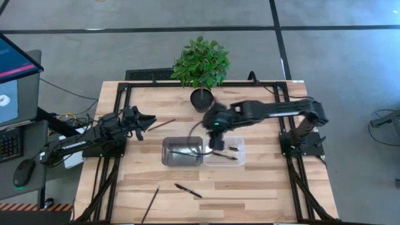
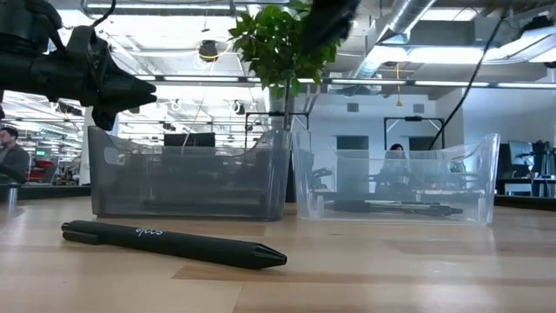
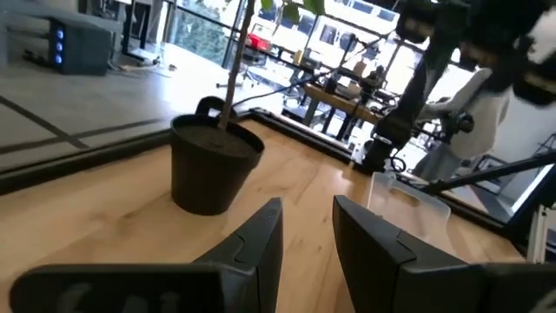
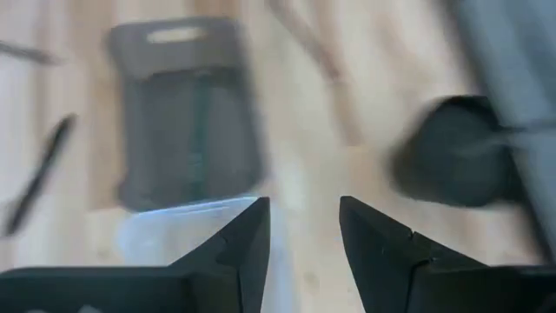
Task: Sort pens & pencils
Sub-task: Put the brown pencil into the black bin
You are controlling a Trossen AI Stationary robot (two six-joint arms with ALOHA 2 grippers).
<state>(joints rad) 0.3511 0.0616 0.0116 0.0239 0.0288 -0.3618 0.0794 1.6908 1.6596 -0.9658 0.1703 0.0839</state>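
high view: nearest the table's front edge lie a thin brownish wooden pencil (image 1: 150,204) and, just beside it, a short glossy black plastic pen (image 1: 188,190), both loose on the pale wooden tabletop (image 1: 262,187) and well apart from either gripper. the low view has this pen (image 2: 172,243) lying flat in front of the bins. farther in, a smoky grey translucent bin (image 1: 182,152) and a clear plastic bin (image 1: 224,152) sit side by side, touching. a dark stick lies in the grey bin, two more in the clear one; which is pen and which pencil is hard to tell from above, and in the low view the clear bin's sticks look dark and long behind the wall. the right gripper (image 1: 215,141) hangs over the seam between the two bins, its jaws parted by a narrow gap with nothing between them (image 4: 302,228). the left gripper (image 1: 145,120) waits near the table's left side, jaws slightly apart and empty, and a second thin pencil (image 1: 163,124) lies just beyond its tips. farthest back stands a green leafy plant in a black pot (image 1: 201,99). the right wrist view is smeared, so its details are unclear.
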